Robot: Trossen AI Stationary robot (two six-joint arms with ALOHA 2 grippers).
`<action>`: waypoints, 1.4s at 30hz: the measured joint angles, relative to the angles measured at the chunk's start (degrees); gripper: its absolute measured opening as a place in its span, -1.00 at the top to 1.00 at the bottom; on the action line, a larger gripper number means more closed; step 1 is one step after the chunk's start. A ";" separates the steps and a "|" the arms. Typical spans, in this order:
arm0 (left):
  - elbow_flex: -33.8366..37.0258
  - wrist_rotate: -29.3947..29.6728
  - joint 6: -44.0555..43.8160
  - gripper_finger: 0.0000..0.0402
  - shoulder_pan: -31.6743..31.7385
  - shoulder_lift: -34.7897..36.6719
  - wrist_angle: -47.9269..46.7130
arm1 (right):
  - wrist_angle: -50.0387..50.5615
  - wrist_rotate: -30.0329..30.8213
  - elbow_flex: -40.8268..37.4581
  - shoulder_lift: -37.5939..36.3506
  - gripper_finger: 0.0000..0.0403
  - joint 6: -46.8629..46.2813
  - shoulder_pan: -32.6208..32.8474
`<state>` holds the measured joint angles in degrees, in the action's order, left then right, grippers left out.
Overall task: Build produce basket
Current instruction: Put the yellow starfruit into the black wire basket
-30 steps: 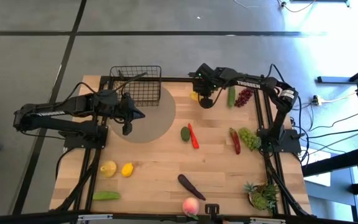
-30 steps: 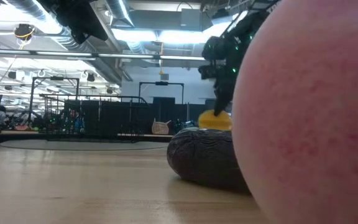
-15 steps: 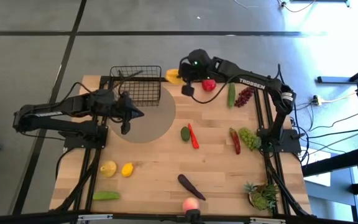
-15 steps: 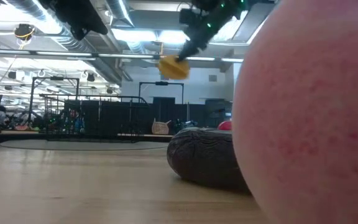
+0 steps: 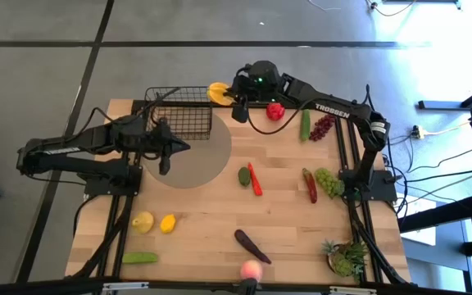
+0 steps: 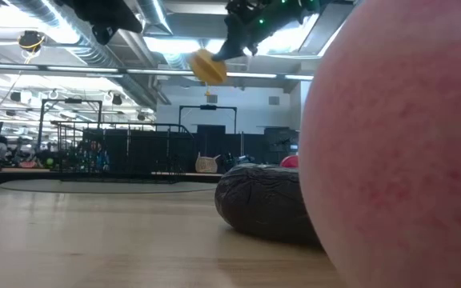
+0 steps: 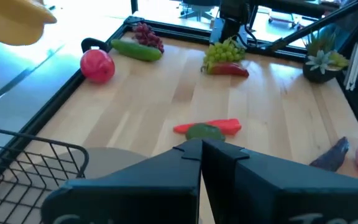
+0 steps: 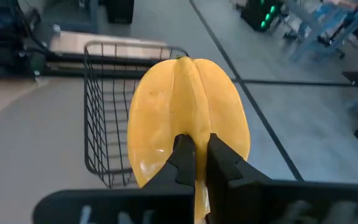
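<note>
ridged yellow-orange toy fruit (image 8: 188, 118), smooth and glossy, clamped in right gripper (image 5: 227, 97) aloft beside small black wire-mesh basket (image 5: 183, 112) at table's far edge. left gripper (image 5: 179, 149) pressed together, hovering near basket.

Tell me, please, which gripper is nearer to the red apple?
The right gripper, holding a yellow fruit in the air, is nearer the red apple. The left gripper hangs shut much farther away, near the wire basket.
</note>
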<state>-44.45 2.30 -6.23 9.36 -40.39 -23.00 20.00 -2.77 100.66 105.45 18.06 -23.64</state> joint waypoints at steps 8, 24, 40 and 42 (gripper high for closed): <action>0.00 4.78 17.94 1.00 -0.02 -0.57 3.77 | -3.26 -1.56 0.00 0.00 1.00 -1.31 2.10; -0.02 22.68 16.91 0.76 0.36 -2.10 7.72 | -4.34 -1.40 0.00 0.00 1.00 -1.28 2.35; -0.01 26.00 15.09 0.56 7.52 -11.36 25.19 | -7.57 -1.40 0.00 0.00 1.00 -1.13 2.50; -0.02 25.94 15.59 0.57 8.22 -12.48 27.99 | -7.64 -1.40 0.00 0.00 1.00 -1.11 2.50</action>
<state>-44.47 28.25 9.37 17.59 -52.88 4.98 12.36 -4.16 100.66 105.45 16.95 -21.15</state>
